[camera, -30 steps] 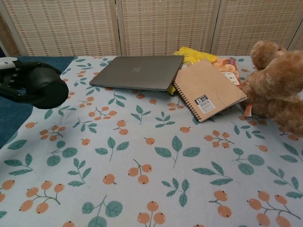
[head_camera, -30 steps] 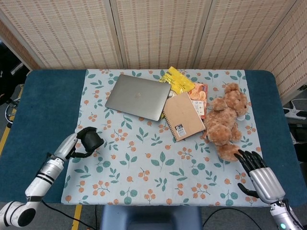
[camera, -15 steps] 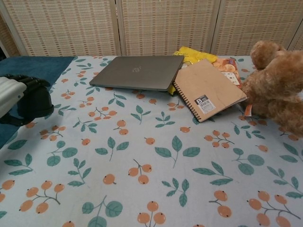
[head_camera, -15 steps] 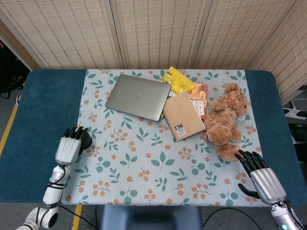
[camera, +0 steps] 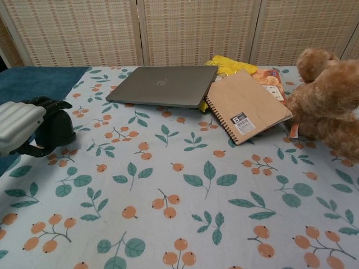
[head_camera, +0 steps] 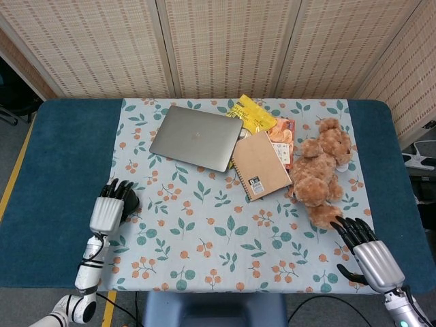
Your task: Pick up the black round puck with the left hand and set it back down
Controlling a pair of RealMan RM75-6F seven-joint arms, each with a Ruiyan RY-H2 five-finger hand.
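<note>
The notebook carries a label reading "B"; its smaller print is illegible.

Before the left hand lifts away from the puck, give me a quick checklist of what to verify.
1. Black round puck down on the tablecloth: not yet, its base is still tilted in the chest view.
2. Left hand clear of the puck: cannot tell, the fingers lie over its top, contact unclear.
3. Puck stable, not at the cloth edge: not yet, it is still tilted over the cloth near its left border.
4. Space around the puck: ok, the laptop and notebook lie well apart.
5. Right hand out of the way: ok, it sits at the far right beside the teddy bear.
</note>
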